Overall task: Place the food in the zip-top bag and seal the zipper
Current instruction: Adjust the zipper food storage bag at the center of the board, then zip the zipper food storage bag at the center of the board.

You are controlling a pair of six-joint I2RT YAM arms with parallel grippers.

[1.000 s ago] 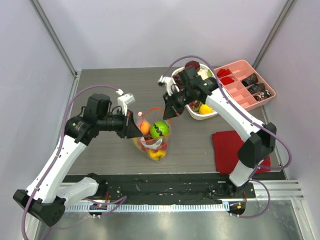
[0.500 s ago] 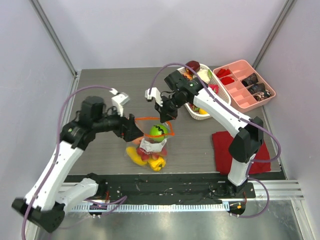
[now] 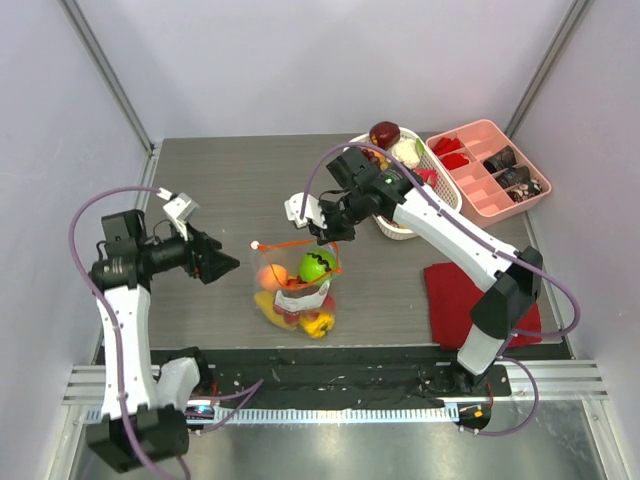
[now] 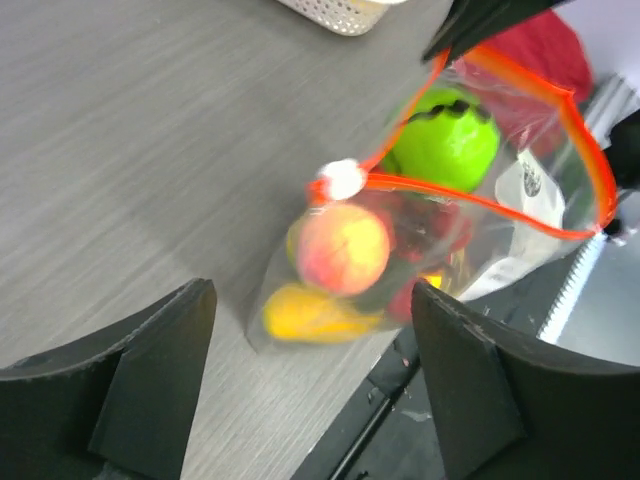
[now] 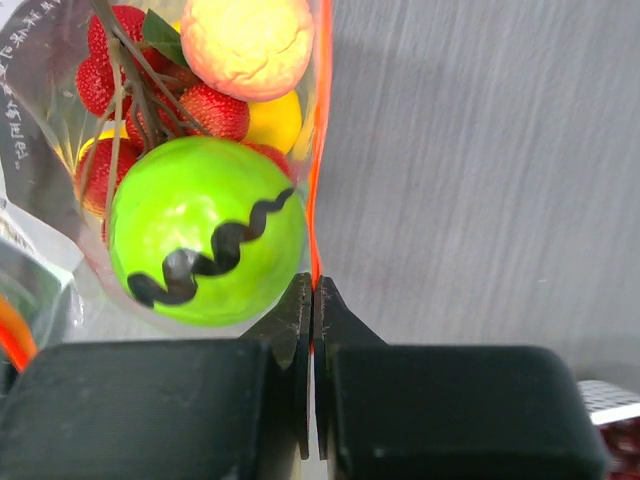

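The zip-top bag (image 3: pixel 296 292) stands on the table's middle, its mouth up. Inside it is the food: a green piece (image 3: pixel 314 265), an orange peach (image 3: pixel 268 274), yellow pieces (image 3: pixel 316 323) and red strawberries (image 5: pixel 208 110). The orange-red zipper (image 3: pixel 292 242) runs across the top, its white tip (image 4: pixel 342 180) at the left end. My right gripper (image 5: pixel 313 292) is shut on the zipper's right end, beside the green piece (image 5: pixel 205 245). Well left of the bag, my left gripper (image 3: pixel 228 266) is open and holds nothing, its wide fingers (image 4: pixel 150 370) framing the bag (image 4: pixel 420 230) from a distance.
A white perforated basket (image 3: pixel 405 235) with more food stands behind my right arm. A pink compartment tray (image 3: pixel 478 126) is at the back right. A red folded cloth (image 3: pixel 450 290) lies at the right front. The table's front edge is just below the bag.
My left gripper has opened, let go of the bag's left end and drawn back to the left. My right gripper stays shut on the zipper and has shifted slightly left.
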